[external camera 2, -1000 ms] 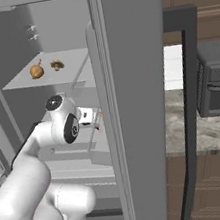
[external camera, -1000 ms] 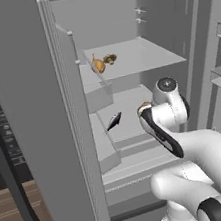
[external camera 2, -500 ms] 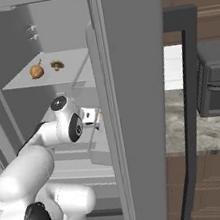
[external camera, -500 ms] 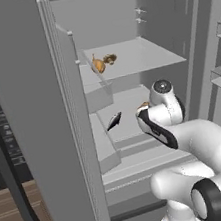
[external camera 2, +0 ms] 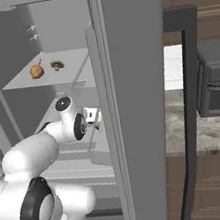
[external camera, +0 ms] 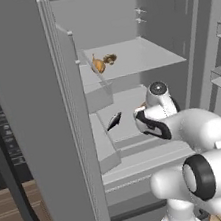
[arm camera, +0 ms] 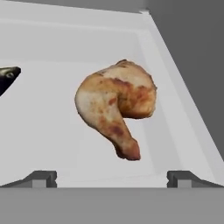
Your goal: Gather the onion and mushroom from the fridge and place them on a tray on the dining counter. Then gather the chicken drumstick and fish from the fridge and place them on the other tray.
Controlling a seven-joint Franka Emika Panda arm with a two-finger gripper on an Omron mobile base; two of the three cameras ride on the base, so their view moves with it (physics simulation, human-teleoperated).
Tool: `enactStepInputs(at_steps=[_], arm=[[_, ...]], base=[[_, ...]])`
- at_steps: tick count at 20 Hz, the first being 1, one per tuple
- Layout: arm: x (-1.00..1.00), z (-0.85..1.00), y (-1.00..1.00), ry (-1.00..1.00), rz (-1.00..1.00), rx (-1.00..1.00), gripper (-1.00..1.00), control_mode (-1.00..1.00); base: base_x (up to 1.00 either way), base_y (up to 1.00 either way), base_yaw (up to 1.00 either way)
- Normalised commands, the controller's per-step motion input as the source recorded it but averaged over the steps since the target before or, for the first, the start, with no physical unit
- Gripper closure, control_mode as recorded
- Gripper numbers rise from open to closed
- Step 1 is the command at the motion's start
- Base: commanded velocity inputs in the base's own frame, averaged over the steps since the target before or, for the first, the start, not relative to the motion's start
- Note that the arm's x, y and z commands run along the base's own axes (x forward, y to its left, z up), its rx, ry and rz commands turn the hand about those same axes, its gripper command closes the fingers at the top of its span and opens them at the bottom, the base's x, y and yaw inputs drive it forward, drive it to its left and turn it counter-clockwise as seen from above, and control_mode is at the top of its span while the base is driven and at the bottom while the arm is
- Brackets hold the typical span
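Arm swung further toward the fridge (external camera: 43,118) shelf, gripper (arm camera: 111,178) spread wide before chicken drumstick (arm camera: 116,105), fish (external camera: 114,121) beside

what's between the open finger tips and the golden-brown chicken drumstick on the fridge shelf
Nothing: in the hand view, bare pale shelf floor runs from the open gripper to the golden-brown chicken drumstick. The dark fish lies off to one side.
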Motion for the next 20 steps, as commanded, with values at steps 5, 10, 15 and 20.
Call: enactStepInputs(at_steps=[5, 10, 15, 20], arm=[[0.3, -0.29, -0.02, 0.0, 0.0, -0.02, -1.0, -1.0], [0.37, -0.29, -0.09, 0.0, 0.0, 0.0, -1.0, -1.0], [0.36, -0.14, -0.07, 0.0, 0.0, 0.0, -1.0, -1.0], [0.28, -0.18, 0.0, 0.0, 0.0, 0.0, -1.0, -1.0]], base=[[0.0, 0.0, 0.0], [0.0, 0.0, 0.0], [0.0, 0.0, 0.0], [0.0, 0.0, 0.0]])
